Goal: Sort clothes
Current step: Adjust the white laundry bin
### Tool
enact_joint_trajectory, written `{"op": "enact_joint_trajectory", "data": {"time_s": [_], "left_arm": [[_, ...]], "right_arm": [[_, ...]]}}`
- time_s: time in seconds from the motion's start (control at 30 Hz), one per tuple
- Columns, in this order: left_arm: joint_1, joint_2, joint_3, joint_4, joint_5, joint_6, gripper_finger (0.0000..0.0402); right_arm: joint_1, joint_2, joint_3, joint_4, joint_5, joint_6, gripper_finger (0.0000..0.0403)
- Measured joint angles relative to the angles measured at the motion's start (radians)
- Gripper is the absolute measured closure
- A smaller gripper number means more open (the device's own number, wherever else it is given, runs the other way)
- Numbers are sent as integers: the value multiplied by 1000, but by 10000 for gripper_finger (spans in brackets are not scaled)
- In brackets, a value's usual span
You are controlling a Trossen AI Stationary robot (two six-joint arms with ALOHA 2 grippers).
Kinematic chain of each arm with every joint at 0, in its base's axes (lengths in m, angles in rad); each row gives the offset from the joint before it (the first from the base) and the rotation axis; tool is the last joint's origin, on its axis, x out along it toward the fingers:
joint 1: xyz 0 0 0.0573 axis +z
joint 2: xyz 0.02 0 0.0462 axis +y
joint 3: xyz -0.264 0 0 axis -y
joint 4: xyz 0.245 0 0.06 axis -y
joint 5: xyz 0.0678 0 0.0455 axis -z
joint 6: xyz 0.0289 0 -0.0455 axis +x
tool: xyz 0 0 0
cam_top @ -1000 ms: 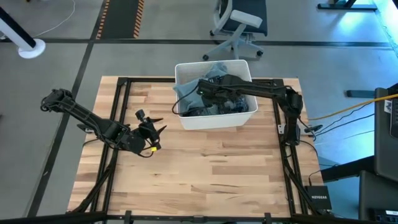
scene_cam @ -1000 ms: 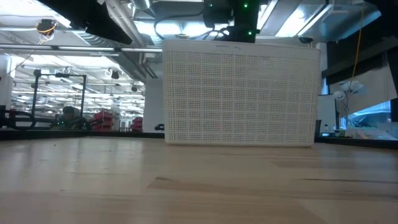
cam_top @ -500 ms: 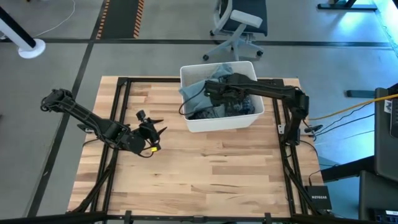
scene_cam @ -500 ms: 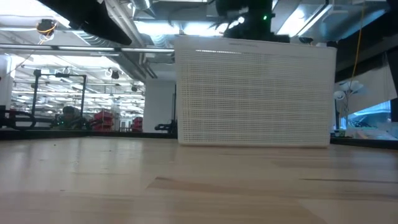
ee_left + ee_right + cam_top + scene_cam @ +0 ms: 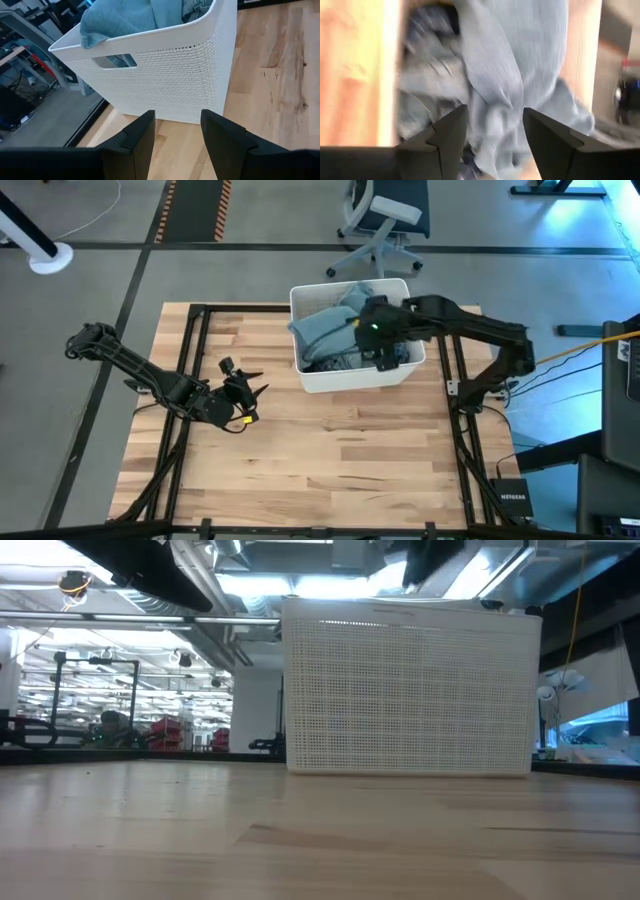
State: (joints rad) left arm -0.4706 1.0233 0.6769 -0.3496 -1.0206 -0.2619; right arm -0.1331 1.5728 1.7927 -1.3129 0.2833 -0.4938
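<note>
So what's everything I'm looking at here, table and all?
Table: one, light wood with a dark frame, middle of the floor.
Bin: one, white perforated plastic, at the table's far edge, right of centre.
Clothes: a heap inside the bin; light blue-grey on top, darker pieces beneath; count cannot be told.
Office chair: one, white base, dark seat, on the floor beyond the table.
Cables: several, yellow and black, on the floor right of the table.
Left end effector: one, dark, open and empty, over the table left of the bin.
Right end effector: one, dark, open and empty, above the clothes in the bin.
</note>
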Motion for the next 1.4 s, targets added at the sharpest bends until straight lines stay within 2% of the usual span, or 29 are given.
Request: {"op": "enact_joint_trajectory", "data": {"time_s": [0.23, 0.37, 0.5, 0.63, 0.87, 1.17, 1.4], "left_arm": [[0, 0, 0, 2, 0, 1, 247], [0, 0, 0, 2, 0, 0, 247], [0, 0, 0, 2, 0, 0, 247], [0, 0, 0, 3, 0, 0, 247], [0, 0, 0, 3, 0, 6, 247], [0, 0, 0, 2, -1, 6, 247], [0, 0, 0, 2, -1, 7, 247]], "right_arm": [[244, -42, -40, 135, -43, 44, 192], [371, -38, -175, 284, -42, 41, 191], [418, -37, -341, 419, -16, 19, 191], [404, -37, -469, 449, 8, 13, 191], [336, -37, -567, 493, 196, -72, 191], [215, -37, -571, 640, 195, -180, 191], [136, -37, -571, 671, 175, -202, 191]]}}
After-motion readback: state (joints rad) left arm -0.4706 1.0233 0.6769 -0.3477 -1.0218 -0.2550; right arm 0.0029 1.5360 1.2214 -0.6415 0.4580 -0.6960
